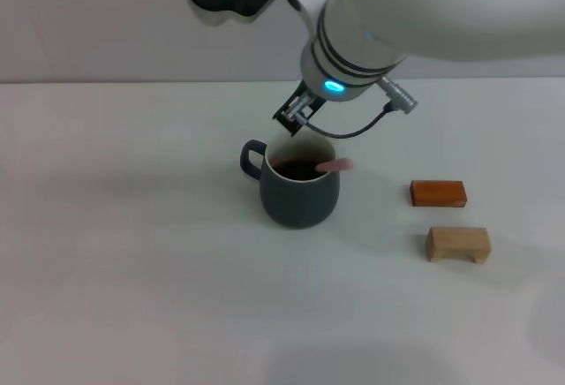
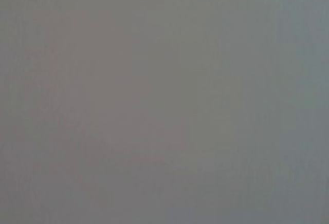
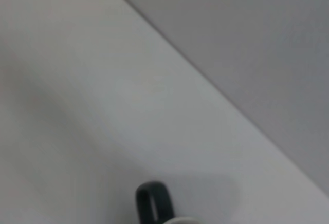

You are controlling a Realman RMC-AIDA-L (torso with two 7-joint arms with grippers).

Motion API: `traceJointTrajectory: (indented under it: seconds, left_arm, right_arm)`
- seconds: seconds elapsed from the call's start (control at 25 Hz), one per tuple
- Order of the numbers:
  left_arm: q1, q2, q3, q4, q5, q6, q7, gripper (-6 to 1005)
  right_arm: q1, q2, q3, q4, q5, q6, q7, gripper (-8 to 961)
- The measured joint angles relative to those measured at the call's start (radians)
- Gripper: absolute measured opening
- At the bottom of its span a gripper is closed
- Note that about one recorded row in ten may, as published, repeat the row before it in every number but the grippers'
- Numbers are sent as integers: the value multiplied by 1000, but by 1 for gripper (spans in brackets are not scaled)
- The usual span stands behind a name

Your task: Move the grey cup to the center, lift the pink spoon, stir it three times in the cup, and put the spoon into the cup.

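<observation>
The grey cup (image 1: 299, 188) stands near the middle of the white table, its loop handle pointing to the left, with dark liquid inside. The pink spoon (image 1: 335, 165) lies in the cup; only the pale pink end of its handle shows, resting on the right rim. My right gripper (image 1: 296, 113) hangs just above and behind the cup's far rim, apart from the spoon's handle. The right wrist view shows only the cup's handle (image 3: 152, 202) and a sliver of its rim. My left gripper is out of view; the left wrist view is plain grey.
An orange-brown block (image 1: 438, 192) and a pale wooden block (image 1: 458, 243) lie on the table to the right of the cup. The table's far edge meets a wall behind the arm.
</observation>
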Motion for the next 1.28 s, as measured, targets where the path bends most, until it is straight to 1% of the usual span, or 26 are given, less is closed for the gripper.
traceJointTrajectory:
  seconds: [0.04, 0.08, 0.12, 0.2, 0.24, 0.36, 0.4, 0.48, 0.52, 0.6, 0.64, 0.68, 0.72, 0.76, 0.8, 0.88, 0.92, 1.0, 1.04, 1.12, 1.16, 1.2, 1.28]
  left_arm:
    - [0, 2, 0, 2, -2, -12, 0, 13]
    - [-1, 5, -2, 4, -4, -31, -1, 13]
    - [-1, 5, -2, 4, -4, -31, -1, 13]
    - [-2, 6, -7, 6, -5, -48, -1, 13]
    - [-4, 7, -17, 6, -4, -61, -1, 13]
    - [-6, 8, -37, 8, 1, -79, -1, 13]
    - [-6, 10, -41, 9, 2, -91, -1, 13]
    - [-7, 11, -42, 10, 2, -105, -1, 13]
    - [-8, 13, -43, 10, 2, -120, -1, 13]
    - [-14, 16, -43, 11, 2, -149, -1, 13]
    - [-16, 16, -43, 11, 3, -158, 0, 13]
    - [-19, 17, -43, 11, 2, -173, 2, 14]
    - [-21, 18, -44, 11, 2, -180, 5, 14]
    - [-22, 18, -45, 10, 1, -185, 7, 14]
    - [-23, 19, -51, 10, 0, -188, 8, 14]
    - [-20, 20, -56, 11, 1, -192, 7, 14]
    - [-20, 20, -56, 11, 1, -192, 7, 14]
    - [-18, 22, -56, 12, 2, -200, 3, 14]
    - [-17, 23, -57, 12, 2, -203, 3, 14]
    - [-16, 24, -56, 12, 3, -209, 3, 14]
    - [-16, 25, -56, 12, 3, -209, 4, 14]
    - [-16, 25, -56, 12, 3, -210, 6, 14]
    - [-18, 25, -56, 12, 3, -210, 9, 14]
  right_arm:
    - [-21, 1, 1, 25, -25, 1, 0, 306]
    - [-74, 1, 1, 83, -78, 3, 0, 306]
    - [-74, 1, 1, 83, -78, 3, 0, 306]
    - [-121, 2, 0, 141, -133, 12, 1, 306]
    - [-170, 5, -7, 199, -206, 26, 0, 306]
    - [-206, 9, -18, 240, -275, 40, 1, 306]
    - [-242, 12, -31, 278, -339, 54, 1, 306]
    - [-284, 12, -37, 319, -390, 75, 0, 306]
    - [-284, 12, -37, 319, -390, 75, 0, 306]
    - [-342, 11, -35, 370, -439, 108, 0, 306]
    - [-385, 11, -33, 404, -474, 136, 1, 307]
    - [-476, 23, -31, 459, -552, 201, 1, 307]
    - [-476, 23, -31, 459, -552, 201, 1, 307]
    - [-531, 34, -31, 487, -608, 247, 1, 307]
    - [-632, 55, -36, 527, -714, 336, 2, 307]
    - [-713, 61, -41, 550, -775, 425, 5, 307]
    - [-713, 61, -41, 550, -775, 425, 5, 307]
    - [-771, 62, -35, 558, -781, 500, 16, 307]
    - [-822, 60, -16, 552, -783, 570, 48, 307]
    - [-862, 60, 2, 540, -787, 623, 71, 306]
    - [-862, 60, 2, 540, -787, 623, 71, 306]
    - [-903, 60, 20, 526, -787, 681, 77, 306]
    - [-940, 60, 29, 520, -785, 730, 77, 306]
